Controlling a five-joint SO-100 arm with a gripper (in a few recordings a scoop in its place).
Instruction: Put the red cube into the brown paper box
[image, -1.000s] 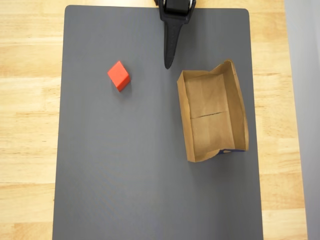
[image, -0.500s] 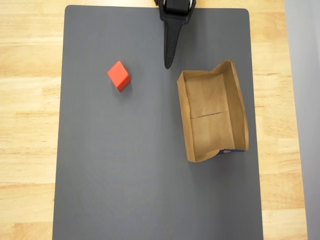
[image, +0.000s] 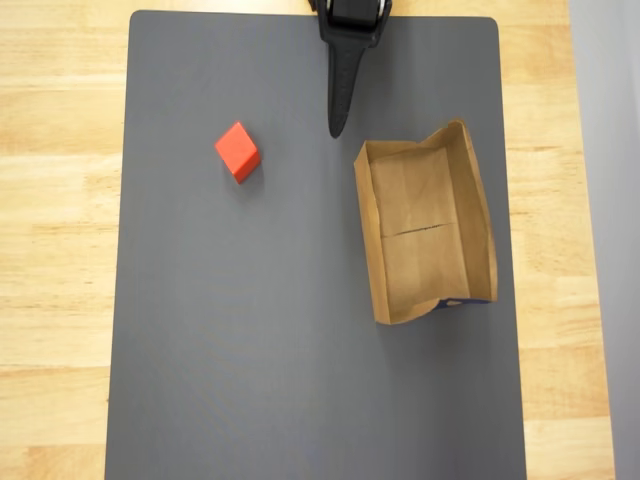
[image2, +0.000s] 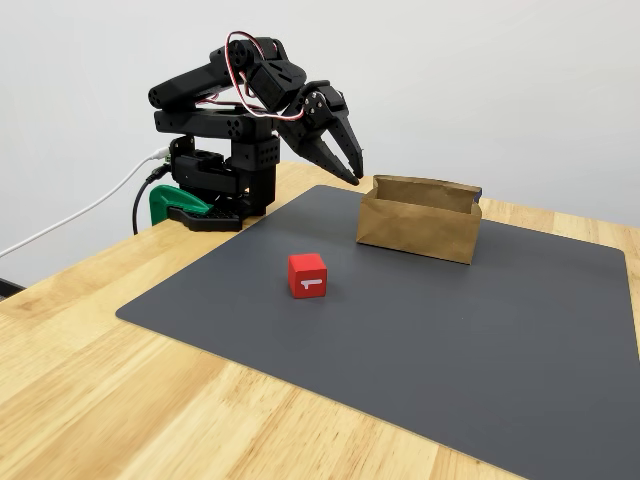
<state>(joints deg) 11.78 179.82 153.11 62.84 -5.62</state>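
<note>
While the hand (image2: 352, 172) hung clenched and empty above the mat's (image: 300, 380) back edge, the red cube (image: 238, 151) sat on the mat, well apart from the brown paper box (image: 424, 232) by the mat's right edge in the overhead view.

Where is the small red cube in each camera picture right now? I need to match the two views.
Overhead view: the small red cube lies upper left on the grey mat, left of the gripper.
Fixed view: it sits centre, nearer the camera.
Shared landmark: the brown paper box.
</note>
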